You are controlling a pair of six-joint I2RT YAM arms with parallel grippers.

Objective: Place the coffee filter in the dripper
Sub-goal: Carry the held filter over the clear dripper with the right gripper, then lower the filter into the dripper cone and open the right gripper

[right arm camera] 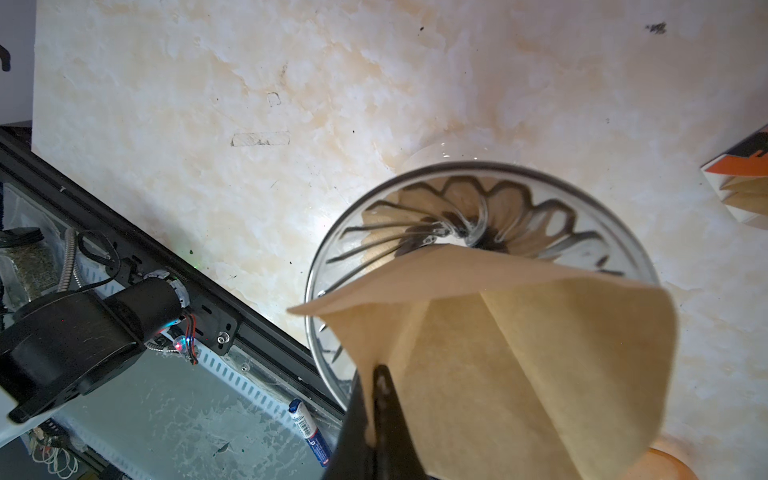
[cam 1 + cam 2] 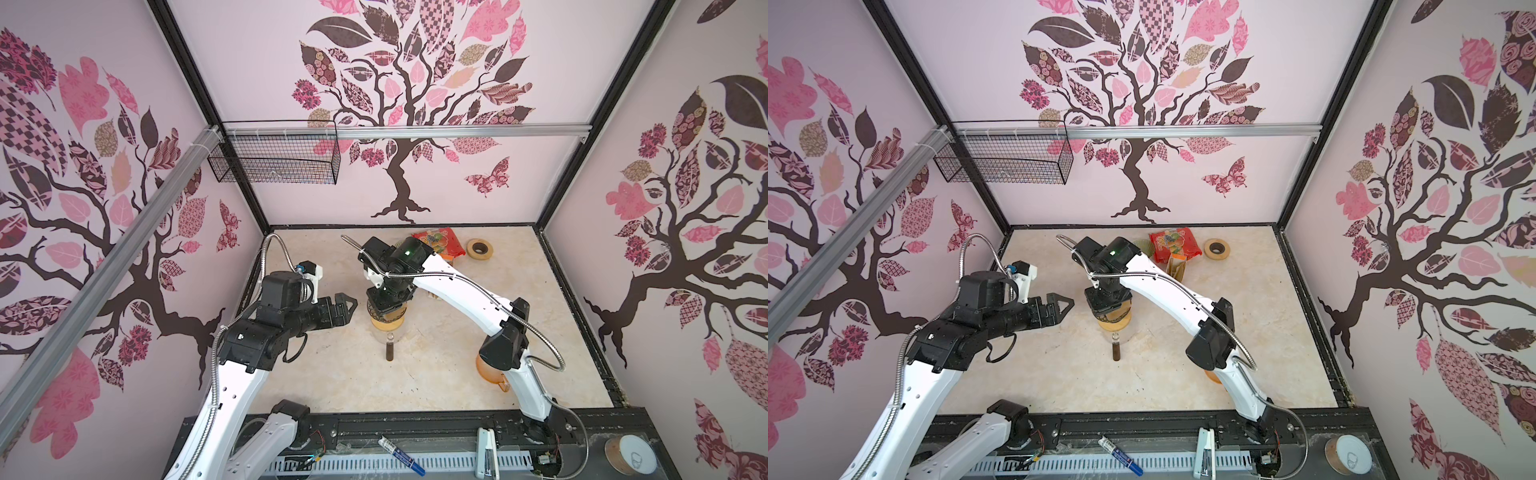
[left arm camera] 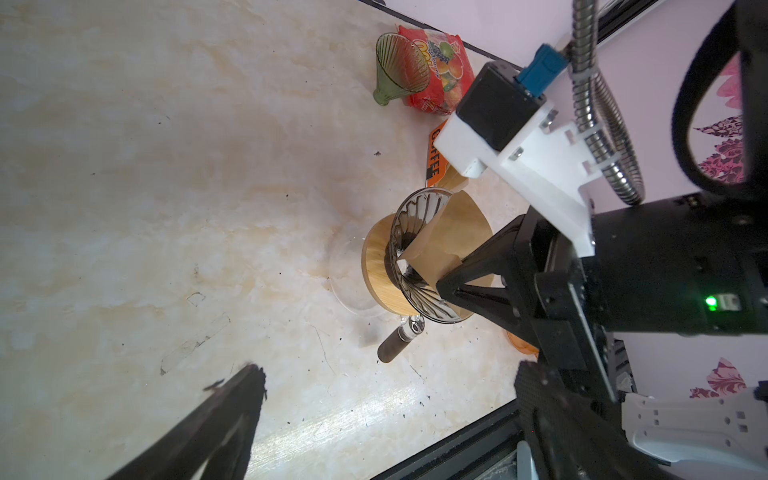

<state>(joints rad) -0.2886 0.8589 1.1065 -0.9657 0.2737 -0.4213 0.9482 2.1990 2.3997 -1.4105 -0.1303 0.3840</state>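
A clear ribbed glass dripper (image 1: 457, 208) with a wooden collar (image 2: 386, 322) stands on a glass carafe mid-table. My right gripper (image 1: 376, 374) is shut on the edge of a brown paper coffee filter (image 1: 519, 353), held right above the dripper's mouth. In the left wrist view the coffee filter (image 3: 449, 237) leans into the dripper (image 3: 411, 232), part of it still above the rim. My left gripper (image 2: 349, 305) hangs open and holds nothing, just left of the dripper, and shows the same in the left wrist view (image 3: 388, 374). In both top views the right wrist hides the filter.
A green dripper (image 3: 399, 66), a red snack bag (image 2: 440, 243), a tape roll (image 2: 479, 248) and an orange filter box (image 3: 436, 158) lie at the back. An orange cup (image 2: 492, 372) sits under the right arm. A dark handle (image 2: 390, 351) juts forward below the carafe.
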